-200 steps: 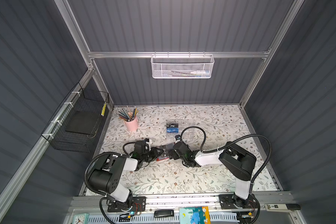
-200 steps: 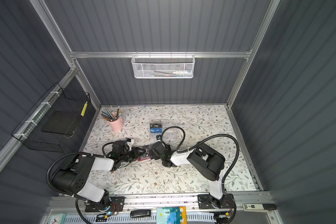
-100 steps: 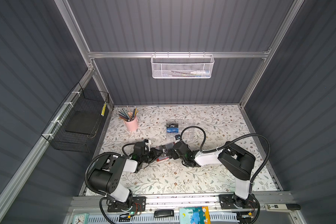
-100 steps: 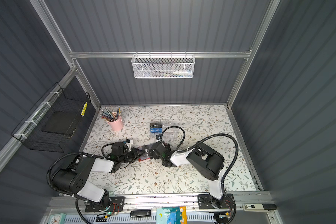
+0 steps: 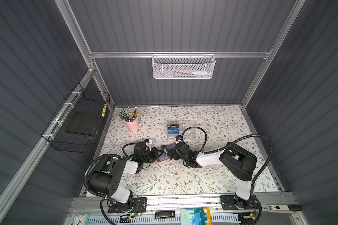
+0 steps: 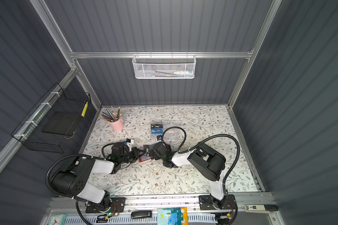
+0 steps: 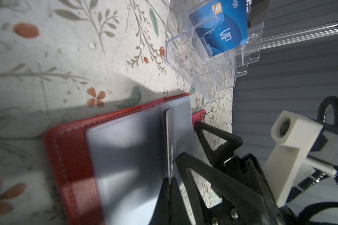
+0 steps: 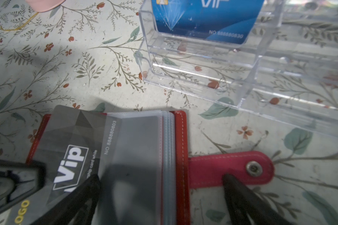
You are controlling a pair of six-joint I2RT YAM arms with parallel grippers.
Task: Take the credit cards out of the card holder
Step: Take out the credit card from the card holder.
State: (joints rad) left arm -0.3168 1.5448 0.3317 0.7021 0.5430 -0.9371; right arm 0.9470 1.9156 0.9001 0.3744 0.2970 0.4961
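Note:
The red card holder (image 5: pixel 161 159) lies open on the floral table between both arms, its grey sleeve pages (image 8: pixel 139 148) facing up. A black "VIP" credit card (image 8: pixel 72 140) sticks halfway out of a sleeve. My left gripper (image 7: pixel 170 181) is shut on that card's edge, also seen in a top view (image 6: pixel 138 152). My right gripper (image 8: pixel 160 180) stands open over the holder. One of its fingertips (image 8: pixel 92 181) rests on the sleeve by the card, and its second fingertip rests on the strap tab (image 8: pixel 228 167). Any other cards in the holder are hidden.
A clear acrylic box (image 5: pixel 180 129) just behind the holder contains a blue VIP card (image 8: pixel 203 17) and a black one. A pink pencil cup (image 5: pixel 132 123) stands at the back left. A black wire basket (image 5: pixel 80 122) hangs on the left wall, a white mesh basket (image 5: pixel 183 67) on the back wall.
My left gripper has closed on the black card's edge. Both arms and the holder have hardly moved.

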